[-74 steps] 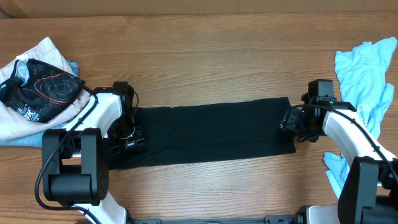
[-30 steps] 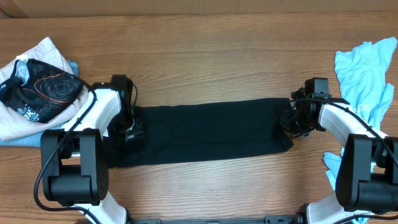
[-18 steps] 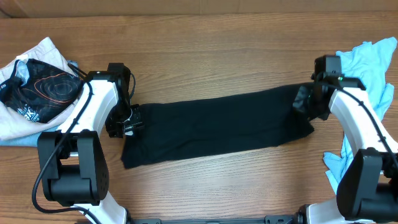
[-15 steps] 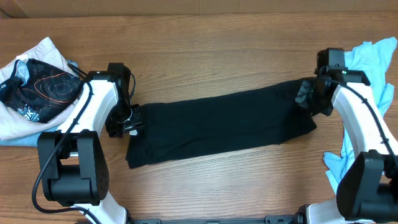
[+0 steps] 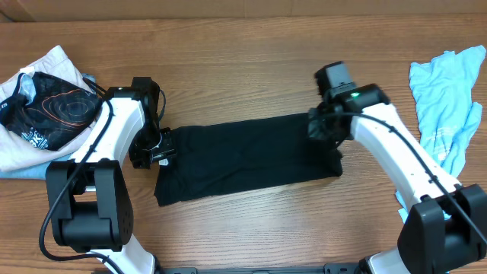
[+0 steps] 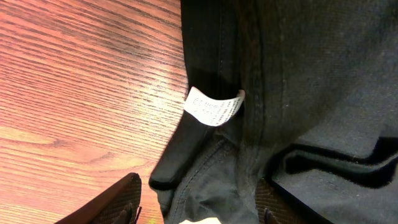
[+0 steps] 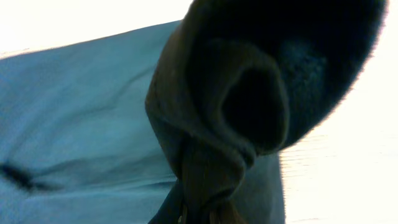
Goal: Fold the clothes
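Observation:
The clothes, a plain black T-shirt folded into a long strip, lie across the middle of the table. My right gripper is shut on the strip's right end, lifted above the cloth; in the right wrist view the dark fabric bunches out of the right gripper. My left gripper stands open at the strip's left end. In the left wrist view the shirt's hem with a white label lies between the fingers of the left gripper, apart from the left pad.
A pile of white cloth with a black swirl-printed garment lies at the far left. Light blue cloth is heaped at the far right, with more of it near the right arm's base.
My right gripper has swung left with the shirt's right end, bringing it over the strip, which now looks shorter. The left arm has stayed put for the last half second.

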Motion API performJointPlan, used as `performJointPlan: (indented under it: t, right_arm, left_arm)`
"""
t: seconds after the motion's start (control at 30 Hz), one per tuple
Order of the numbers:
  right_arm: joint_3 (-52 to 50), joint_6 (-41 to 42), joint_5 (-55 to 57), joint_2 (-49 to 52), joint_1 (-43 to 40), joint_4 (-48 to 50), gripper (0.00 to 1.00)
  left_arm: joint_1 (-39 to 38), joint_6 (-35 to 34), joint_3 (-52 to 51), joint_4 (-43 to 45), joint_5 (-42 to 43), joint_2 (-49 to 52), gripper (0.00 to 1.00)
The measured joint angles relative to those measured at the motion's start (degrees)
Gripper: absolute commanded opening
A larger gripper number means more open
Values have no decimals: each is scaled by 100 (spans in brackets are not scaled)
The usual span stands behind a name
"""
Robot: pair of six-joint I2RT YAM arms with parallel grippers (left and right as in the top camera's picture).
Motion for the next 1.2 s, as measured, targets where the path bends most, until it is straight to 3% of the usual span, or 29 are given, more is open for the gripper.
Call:
performJointPlan:
  t: [0.53, 0.87, 1.2]
  right_arm:
    - [7, -4, -280, 765, 955, 345, 4]
    - [7, -107, -682, 765, 960, 684, 32]
    - [7, -389, -1088, 767, 957, 789, 35]
  left_arm:
    - [0, 0, 0, -61, 0, 0, 62]
    - [0, 0, 0, -61, 0, 0, 62]
    - [0, 0, 0, -63, 0, 0, 63]
